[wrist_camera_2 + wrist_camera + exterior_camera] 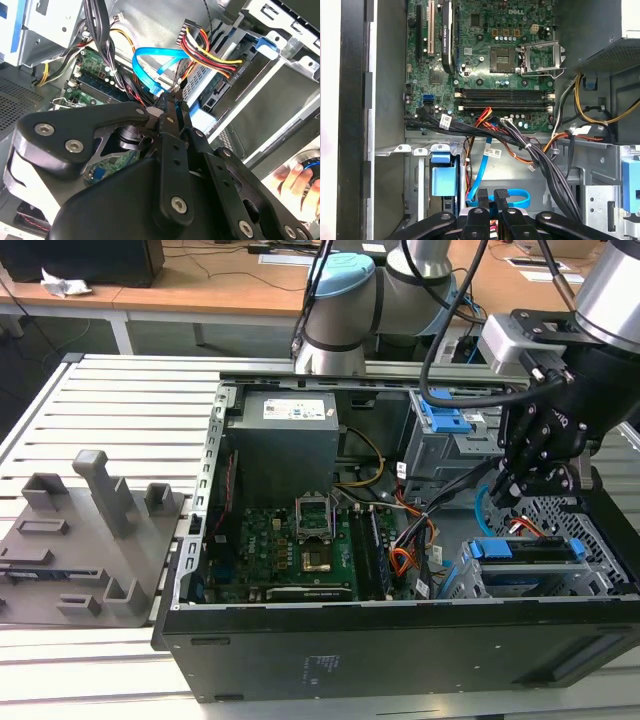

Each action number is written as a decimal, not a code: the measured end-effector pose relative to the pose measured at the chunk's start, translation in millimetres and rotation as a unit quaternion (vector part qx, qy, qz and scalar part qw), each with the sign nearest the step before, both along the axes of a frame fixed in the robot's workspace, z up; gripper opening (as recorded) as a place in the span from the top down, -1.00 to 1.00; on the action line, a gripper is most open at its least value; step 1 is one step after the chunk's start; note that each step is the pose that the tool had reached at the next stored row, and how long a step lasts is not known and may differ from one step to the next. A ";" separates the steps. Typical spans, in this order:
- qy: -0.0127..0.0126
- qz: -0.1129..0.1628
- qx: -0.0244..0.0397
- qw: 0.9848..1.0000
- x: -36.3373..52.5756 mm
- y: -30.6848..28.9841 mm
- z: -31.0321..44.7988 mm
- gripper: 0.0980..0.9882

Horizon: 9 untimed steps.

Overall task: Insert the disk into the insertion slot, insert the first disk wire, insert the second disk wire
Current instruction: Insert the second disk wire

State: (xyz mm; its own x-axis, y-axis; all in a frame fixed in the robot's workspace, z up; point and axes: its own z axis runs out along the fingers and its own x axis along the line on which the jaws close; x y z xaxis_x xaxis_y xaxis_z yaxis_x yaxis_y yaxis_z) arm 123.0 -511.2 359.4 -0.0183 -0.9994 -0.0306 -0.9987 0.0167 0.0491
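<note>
The disk [528,550], grey in its blue bracket, lies seated in the insertion slot [592,528], the low perforated silver cage at the exterior view's right. The first disk wire [210,50], an orange, red and black bundle, runs to the disk's [220,89] rear edge. My gripper [505,490] hangs just above that rear edge, inside the case. In both wrist views its fingers [172,117] are pressed together on the plug end of the second disk wire [150,55], the light-blue cable. That cable loops in front of the gripper [491,196].
The open black computer case [400,640] holds the green motherboard [485,55], a power supply [285,440] and black cable bundles [520,142]. A taller grey cage with blue latches [445,425] stands behind the gripper. A grey fixture plate [90,530] lies at the exterior view's left.
</note>
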 end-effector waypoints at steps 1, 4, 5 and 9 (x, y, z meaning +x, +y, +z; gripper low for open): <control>0.000 -0.001 0.000 1.000 0.0 0.0 0.0 0.85; 0.000 -0.001 0.000 1.000 0.0 -1.0 0.0 0.85; 0.000 -0.001 0.000 1.000 0.0 -1.9 0.0 0.85; 0.000 -0.001 0.000 1.000 0.0 -8.7 0.0 0.85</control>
